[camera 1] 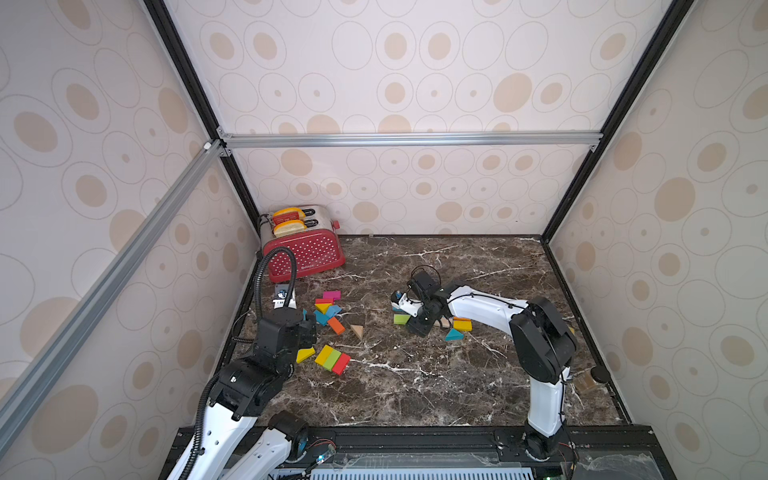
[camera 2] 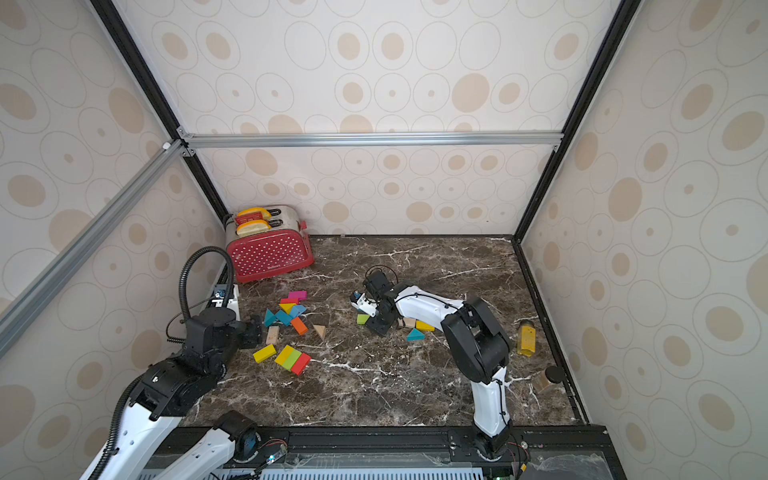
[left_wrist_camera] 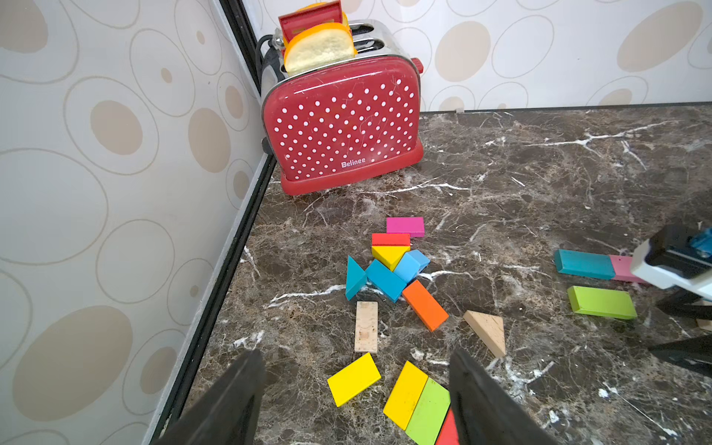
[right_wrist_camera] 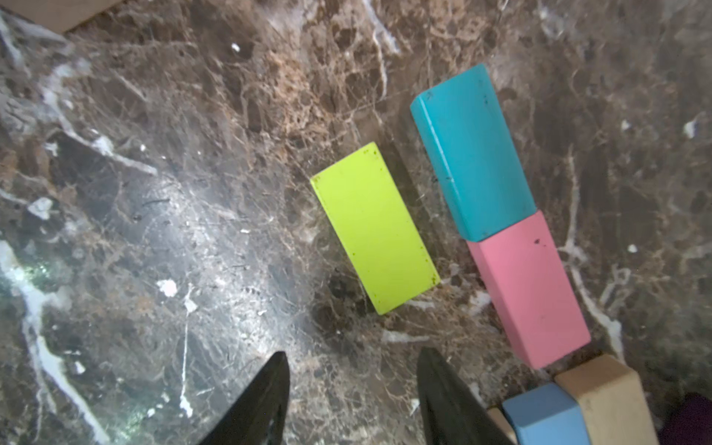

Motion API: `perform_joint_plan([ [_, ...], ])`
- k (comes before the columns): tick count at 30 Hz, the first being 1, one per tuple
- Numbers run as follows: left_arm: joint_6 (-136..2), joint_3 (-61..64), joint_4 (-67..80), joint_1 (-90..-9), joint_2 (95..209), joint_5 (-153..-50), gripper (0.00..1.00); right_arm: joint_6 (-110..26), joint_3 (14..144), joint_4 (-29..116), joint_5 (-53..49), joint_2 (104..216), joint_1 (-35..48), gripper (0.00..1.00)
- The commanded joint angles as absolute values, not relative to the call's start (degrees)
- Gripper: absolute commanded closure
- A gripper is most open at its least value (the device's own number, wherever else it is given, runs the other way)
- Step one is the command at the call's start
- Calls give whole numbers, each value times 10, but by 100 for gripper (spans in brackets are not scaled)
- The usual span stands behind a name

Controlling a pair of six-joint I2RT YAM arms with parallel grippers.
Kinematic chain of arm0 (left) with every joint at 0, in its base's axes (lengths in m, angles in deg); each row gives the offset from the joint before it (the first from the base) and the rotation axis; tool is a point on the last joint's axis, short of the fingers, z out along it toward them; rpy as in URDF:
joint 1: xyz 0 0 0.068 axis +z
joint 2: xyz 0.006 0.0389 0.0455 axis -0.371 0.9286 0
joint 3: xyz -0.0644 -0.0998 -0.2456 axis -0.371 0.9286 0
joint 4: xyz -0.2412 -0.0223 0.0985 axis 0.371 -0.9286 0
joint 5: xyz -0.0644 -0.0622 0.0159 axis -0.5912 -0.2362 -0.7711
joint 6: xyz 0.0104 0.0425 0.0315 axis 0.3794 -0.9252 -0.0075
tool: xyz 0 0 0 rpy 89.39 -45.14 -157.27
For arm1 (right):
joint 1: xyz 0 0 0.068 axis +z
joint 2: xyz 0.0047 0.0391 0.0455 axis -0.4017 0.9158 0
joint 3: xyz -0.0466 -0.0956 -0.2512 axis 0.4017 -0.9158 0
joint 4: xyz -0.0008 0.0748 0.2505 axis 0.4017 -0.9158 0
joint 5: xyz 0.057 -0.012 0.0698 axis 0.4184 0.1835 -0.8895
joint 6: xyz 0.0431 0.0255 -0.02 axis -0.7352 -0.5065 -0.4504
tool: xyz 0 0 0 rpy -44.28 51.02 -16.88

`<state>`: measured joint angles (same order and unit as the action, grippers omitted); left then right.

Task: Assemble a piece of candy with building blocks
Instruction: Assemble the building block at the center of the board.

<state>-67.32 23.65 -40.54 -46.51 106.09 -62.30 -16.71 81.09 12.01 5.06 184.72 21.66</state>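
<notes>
**In both top views:** the right end effector [camera 1: 419, 325] hangs close above the surface [camera 1: 415, 395], with a lime block [camera 1: 401, 319] just beside it. The left end effector [camera 2: 252, 330] stands near the main scatter of building blocks [camera 2: 291, 316].

**Left wrist view:** the fingers are spread wide and empty (a yellow block [left_wrist_camera: 353, 379] lies below the gap).

**Right wrist view:** the jaws stand apart, holding nothing. The lime block lies just ahead of the tips. A teal block [right_wrist_camera: 472, 154] and a pink block [right_wrist_camera: 529, 289] touch end to end, off to one side.
</notes>
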Motion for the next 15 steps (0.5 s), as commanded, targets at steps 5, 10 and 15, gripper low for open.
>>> perform_joint_plan([
  [5,-679,233,-400,-460,1060,-624,23,-249,850,101,49,1895,217,42],
  [10,-679,233,-399,-461,1060,-626,23,-291,859,101,54,1904,219,44],
  [15,-678,233,-399,-461,1061,-628,24,-330,869,97,56,1917,220,49],
])
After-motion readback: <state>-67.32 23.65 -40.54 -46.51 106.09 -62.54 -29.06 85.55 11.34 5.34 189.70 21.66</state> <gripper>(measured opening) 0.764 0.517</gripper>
